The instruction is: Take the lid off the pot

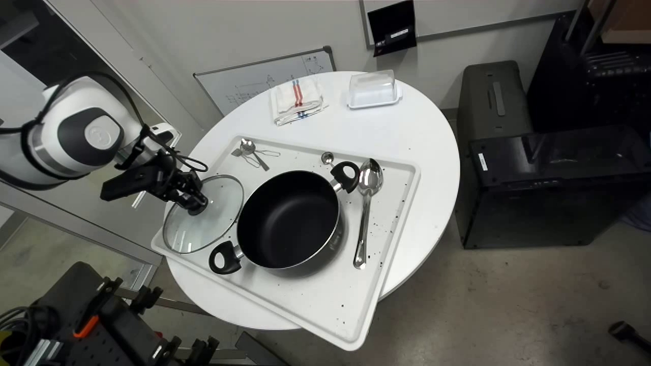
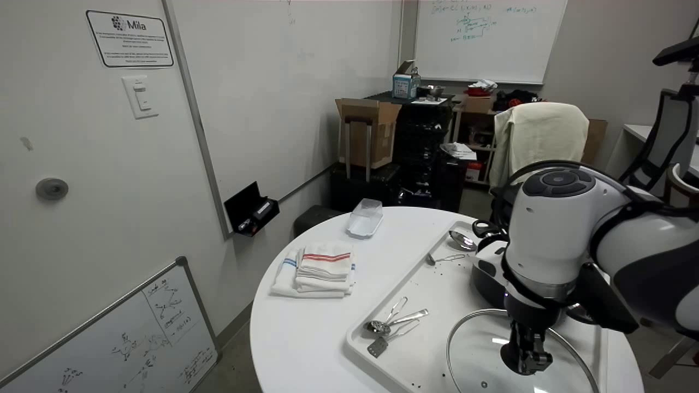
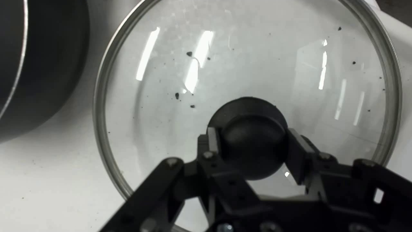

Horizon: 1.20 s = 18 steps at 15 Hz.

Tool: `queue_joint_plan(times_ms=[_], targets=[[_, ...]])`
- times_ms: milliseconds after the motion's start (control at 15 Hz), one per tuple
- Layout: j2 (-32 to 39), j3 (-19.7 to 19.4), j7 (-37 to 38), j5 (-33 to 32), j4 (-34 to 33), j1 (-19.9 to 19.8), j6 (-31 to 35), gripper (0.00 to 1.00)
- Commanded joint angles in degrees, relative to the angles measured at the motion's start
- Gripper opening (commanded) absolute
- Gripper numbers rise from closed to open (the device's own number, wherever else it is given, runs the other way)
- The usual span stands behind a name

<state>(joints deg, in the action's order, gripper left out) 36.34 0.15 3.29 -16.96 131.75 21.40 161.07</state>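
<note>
Rnd white counter [image 1: 432, 129] w/ tray [image 1: 325, 302]. Lid [image 1: 211, 223] is off, at 9 o'clock of pot [image 1: 290, 218] in an exterior view; claw [image 3: 255, 143] pinched on its knob [image 3: 252, 141]. Prob. set-down stage, tho can't tell if lid rests on tray. Next: lower if req'd, release, back off. Wall sign [image 2: 130, 39] reads "Mila", rest too small; low whiteboard [image 2: 131, 338] illegible.

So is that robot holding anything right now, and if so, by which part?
Yes, the glass lid, by the round black knob at its middle; the pincer is closed against both sides.
</note>
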Motion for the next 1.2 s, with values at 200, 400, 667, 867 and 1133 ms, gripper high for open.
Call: queue_joint_plan(times_ms=[200,400,667,867,1133], targets=[[6.68,-2.03,0.97,-0.22,-7.24,0.87,1.63,0.25],[9.0,-2.88,1.09,-0.16,-9.19,1.09,3.08,0.25],[11.02,-3.24,0.74,0.31,-10.11,1.03,4.9,0.25],[10.67,-3.35,0.62,0.19,-9.55,1.29,5.38,0.25],[9.38,-2.77,0.18,0.41,-8.24,0.77,6.04,0.82]])
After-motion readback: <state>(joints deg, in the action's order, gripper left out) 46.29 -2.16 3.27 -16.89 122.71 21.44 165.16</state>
